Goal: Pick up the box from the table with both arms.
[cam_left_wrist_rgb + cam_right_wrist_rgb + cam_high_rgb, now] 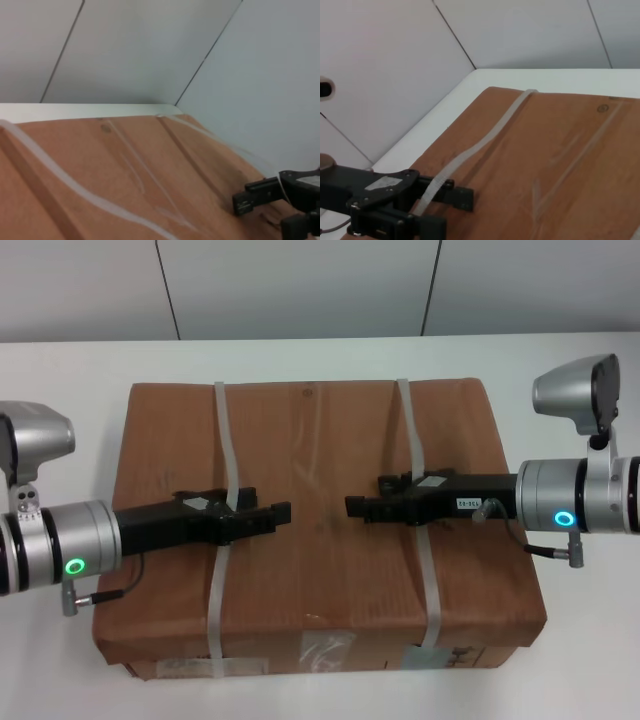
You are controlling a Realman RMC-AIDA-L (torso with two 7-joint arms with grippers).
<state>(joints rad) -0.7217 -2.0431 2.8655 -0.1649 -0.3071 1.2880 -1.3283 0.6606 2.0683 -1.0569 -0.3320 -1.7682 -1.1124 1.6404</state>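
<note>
The large brown cardboard box point(320, 440) lies on the white table point(60, 370), with two whitish straps point(225, 430) across its top and labels on its near side. Both arms reach in over the box top and point at each other. My left gripper point(283, 512) has the left strap between its fingers, near the middle of the box. My right gripper point(352, 506) has the right strap between its fingers. A short gap separates their tips. The box top point(125, 165) fills the lower half of the left wrist view, with the right gripper point(239, 204) at its edge. The right wrist view shows the box point(560, 150) and the left gripper point(469, 198).
The table reaches well past the box on the left, right and far side point(560, 355). A pale panelled wall point(300, 285) stands behind the table. Each arm has a silver wrist with a ring light point(75, 566), green on the left arm and blue on the right.
</note>
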